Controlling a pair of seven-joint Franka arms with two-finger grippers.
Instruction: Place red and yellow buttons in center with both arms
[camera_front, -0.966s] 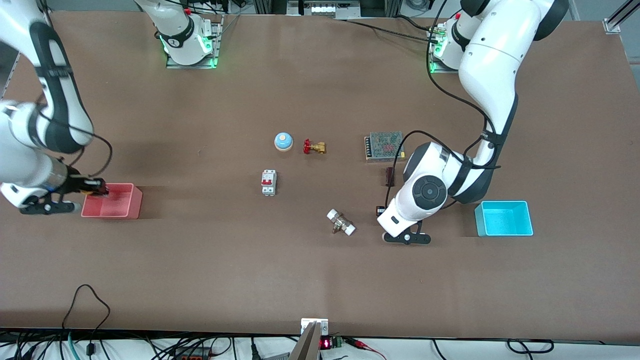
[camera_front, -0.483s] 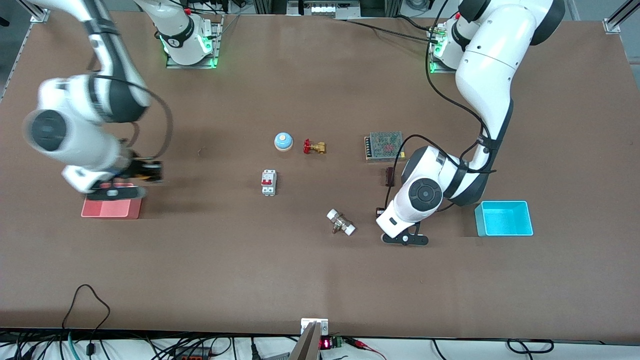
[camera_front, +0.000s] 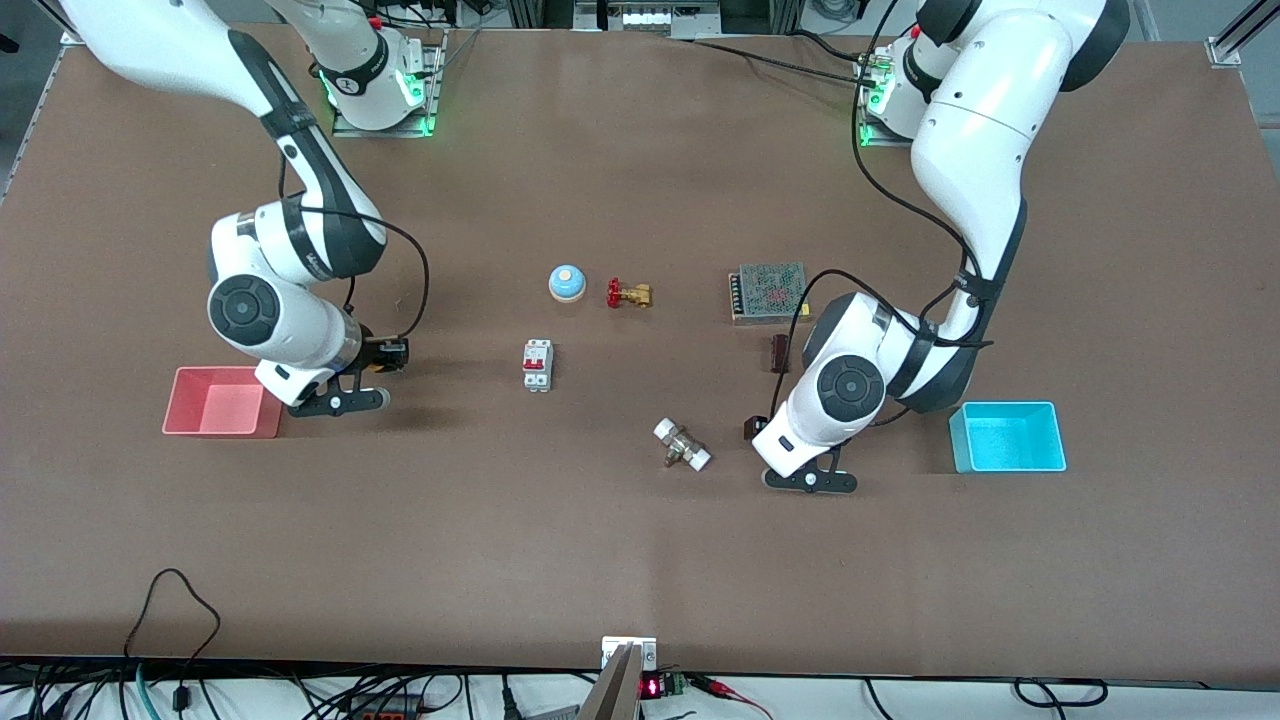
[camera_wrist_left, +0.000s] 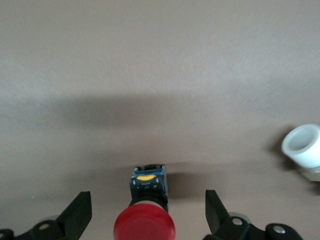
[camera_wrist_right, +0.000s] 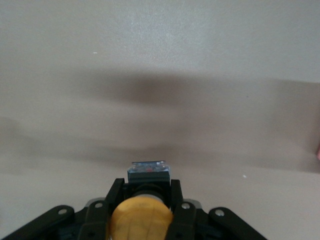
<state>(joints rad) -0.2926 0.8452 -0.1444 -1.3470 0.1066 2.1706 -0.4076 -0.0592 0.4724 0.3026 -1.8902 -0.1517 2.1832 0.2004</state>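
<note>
The red button (camera_wrist_left: 145, 227) stands upright on the brown tabletop (camera_front: 600, 480), cap toward the left wrist camera, its black body (camera_wrist_left: 147, 182) beneath. My left gripper (camera_front: 752, 430) is low over it, toward the left arm's end of the table. In the left wrist view the left gripper (camera_wrist_left: 147, 195) is open, with both fingers well clear of the button. My right gripper (camera_front: 392, 354) is over the table between the pink bin and the breaker. In the right wrist view the right gripper (camera_wrist_right: 146, 184) is shut on the yellow button (camera_wrist_right: 141, 217).
A pink bin (camera_front: 222, 402) sits at the right arm's end and a cyan bin (camera_front: 1007, 436) at the left arm's end. In the middle are a blue bell (camera_front: 567, 283), a red-handled valve (camera_front: 628, 293), a white breaker (camera_front: 537, 365), a white-capped fitting (camera_front: 682, 445), a mesh-topped box (camera_front: 769, 292) and a small dark block (camera_front: 780, 352).
My right arm has swung from the pink bin toward the middle of the table with the yellow button in its gripper. My left arm has shifted only slightly.
</note>
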